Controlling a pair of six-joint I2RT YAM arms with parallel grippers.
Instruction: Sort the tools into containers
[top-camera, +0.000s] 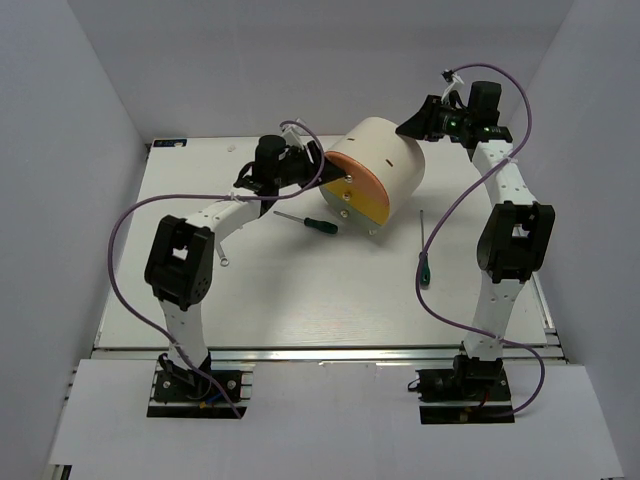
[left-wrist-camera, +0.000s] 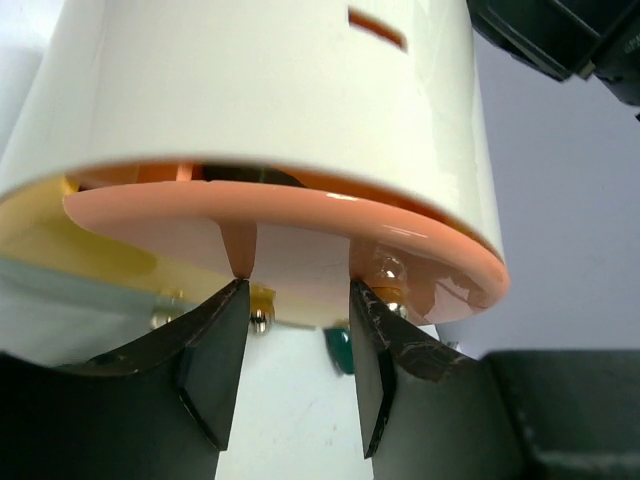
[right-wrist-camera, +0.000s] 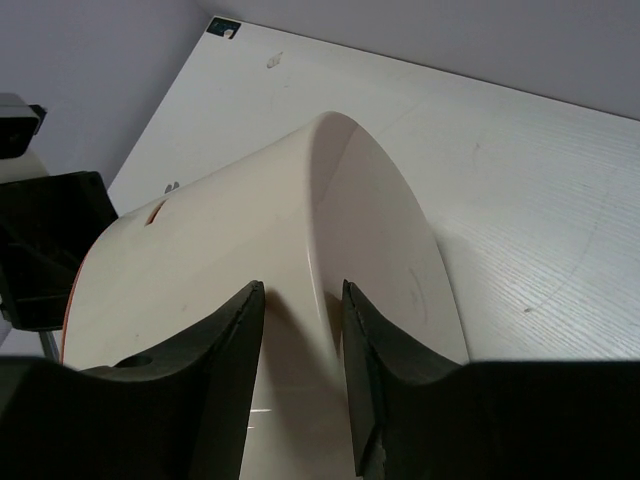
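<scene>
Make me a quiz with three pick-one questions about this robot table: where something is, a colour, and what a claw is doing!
1. Where is the screwdriver nearest the cabinet? A. held in the air B. on the table C. on top of the cabinet
2. What colour is its handle? A. red B. dark green C. blue
3. The left gripper is: A. open B. shut on a screwdriver C. shut on a knob
Answers: B, it lies flat on the table; B, the handle shows dark green; A, its fingers stand apart with nothing between them.
</scene>
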